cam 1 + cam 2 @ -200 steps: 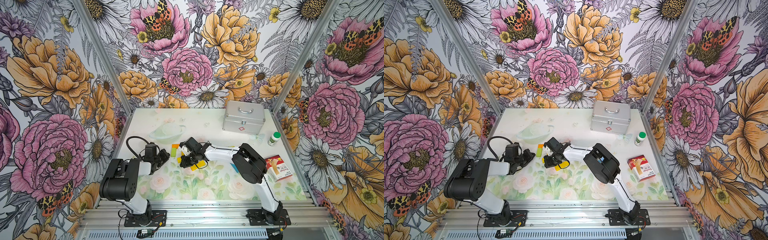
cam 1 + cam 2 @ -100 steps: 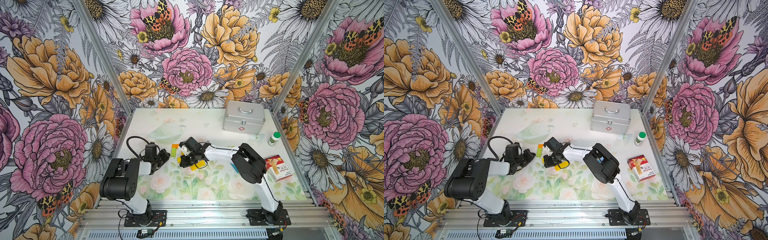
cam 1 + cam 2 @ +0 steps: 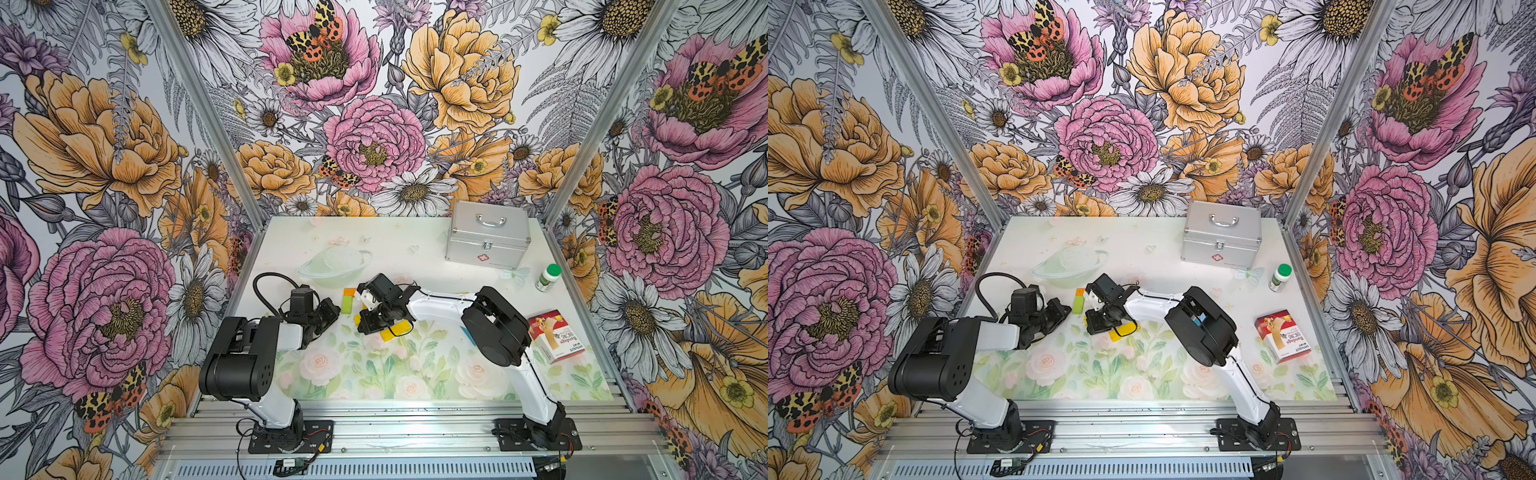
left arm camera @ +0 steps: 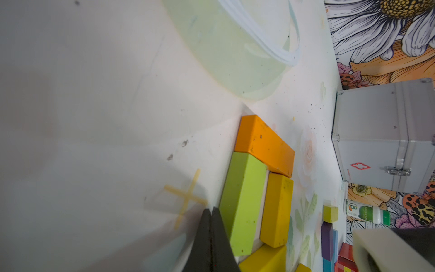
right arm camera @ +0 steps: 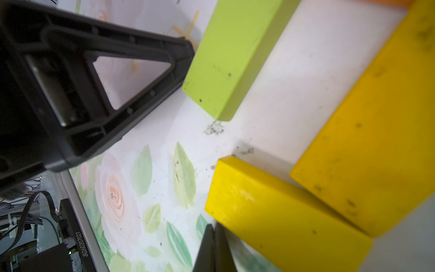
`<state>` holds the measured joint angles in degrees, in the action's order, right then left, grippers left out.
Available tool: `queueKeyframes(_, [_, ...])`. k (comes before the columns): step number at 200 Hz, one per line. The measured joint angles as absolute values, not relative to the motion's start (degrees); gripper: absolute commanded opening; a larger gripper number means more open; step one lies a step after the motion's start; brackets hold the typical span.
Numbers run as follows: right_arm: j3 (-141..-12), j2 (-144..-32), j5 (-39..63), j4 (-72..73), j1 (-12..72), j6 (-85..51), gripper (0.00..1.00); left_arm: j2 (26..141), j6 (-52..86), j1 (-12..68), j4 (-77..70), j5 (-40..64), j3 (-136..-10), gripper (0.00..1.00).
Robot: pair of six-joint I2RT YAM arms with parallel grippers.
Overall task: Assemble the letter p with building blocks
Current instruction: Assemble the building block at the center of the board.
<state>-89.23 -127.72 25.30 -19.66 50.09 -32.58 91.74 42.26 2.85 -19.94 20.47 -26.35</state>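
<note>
The building blocks lie mid-table: an orange one (image 4: 263,146) end-on to a green one (image 4: 242,202), a yellow one (image 4: 276,212) parallel to the green, and a second yellow one (image 5: 282,219) across their near ends. In both top views the green (image 3: 346,306) and a yellow (image 3: 397,330) show beside the arms. My left gripper (image 4: 211,210) is shut and empty, its tips at the green block's outer side. My right gripper (image 5: 213,227) is shut and empty, its tips beside the crosswise yellow block's long edge. Small yellow-green (image 4: 330,213) and purple (image 4: 326,240) blocks lie farther right.
A silver first-aid case (image 3: 488,239) stands at the back right, with a green-capped white bottle (image 3: 548,277) beside it. A red-and-white bandage carton (image 3: 557,336) lies at the right edge. A pale green shape is printed on the table top just behind the blocks.
</note>
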Motion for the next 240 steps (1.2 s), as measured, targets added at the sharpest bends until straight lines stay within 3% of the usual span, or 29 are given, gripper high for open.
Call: queueKeyframes(240, [-92.05,-129.62,25.1,-19.46,49.87,-33.41,0.0,92.14,42.26,2.74,-20.23,21.76,-26.35,0.0])
